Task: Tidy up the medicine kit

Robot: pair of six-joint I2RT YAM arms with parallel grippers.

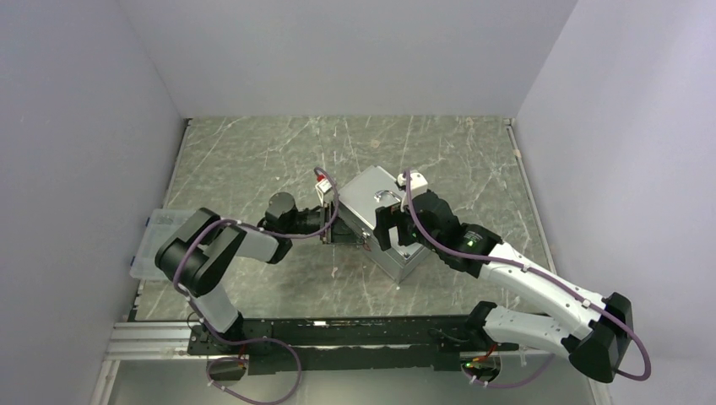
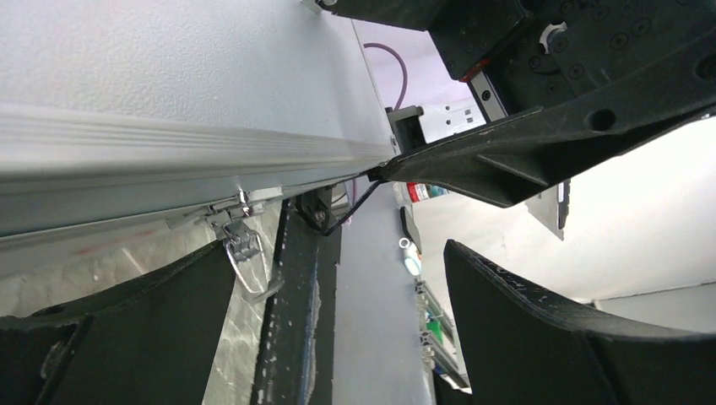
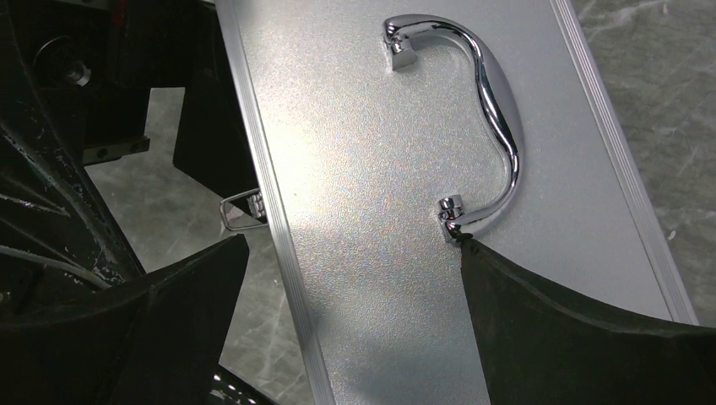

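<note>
On the table [image 1: 253, 160], the medicine kit [image 1: 371, 211] stands in the middle with its lid down, between both arms. Only the top view shows the clear box [image 1: 156, 245] at the left edge. The right gripper [image 3: 350, 249] hangs over the lid with jaws spread wide, and its camera shows the curved handle [image 3: 494, 110]. The left gripper [image 2: 338, 249], also released, faces the latch [image 2: 241, 240].

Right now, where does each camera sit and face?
Top external: above, behind the bases, looking down on the boxy silver-grey metal medicine kit; left arm and right arm show.
Left wrist: beside the kit, facing its metal latch; own open jaws show.
Right wrist: above the lid, facing its curved chrome handle; own open jaws show.
Shared: both wrist views catch the latch.
</note>
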